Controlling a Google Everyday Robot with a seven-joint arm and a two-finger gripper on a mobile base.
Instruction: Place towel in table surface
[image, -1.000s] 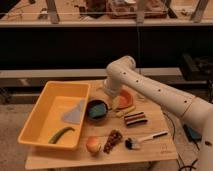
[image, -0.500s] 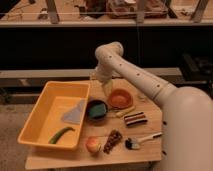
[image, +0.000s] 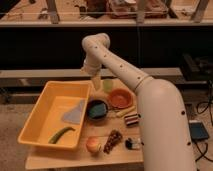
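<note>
Step in hand, as I'm reading it: approach for the pick, no grasp made yet. The gripper is hanging off the arm w/ jaws spread and nothing btwn them. It's hovering over the back right corner of the yellow bin, near the table's back edge.

The towel is lying inside the bin, on the floor, up against the right wall, approx. midway along it. It's looking flat and a bit peaked toward the back. It's sitting below and fwd of the gripper, not touching it. A green veg is lying nearer the bin's front, apart from the towel.

The table surface is carrying the bin on its left side. Just beside the bin's right wall a dark bowl is sitting, w/ an orange bowl behind it to the right. A round fruit and grapes are sitting toward the front edge.

Next move is calling for:
- bringing the gripper fwd along the right wall and down onto the cloth w/o clipping the rim;
- pinching at the raised part, since thin cloth is likely giving little to bite on;
- lifting clear of the wall, then setting down on wood. The front edge strip, left of the fruit, is looking like the best spot.
</note>
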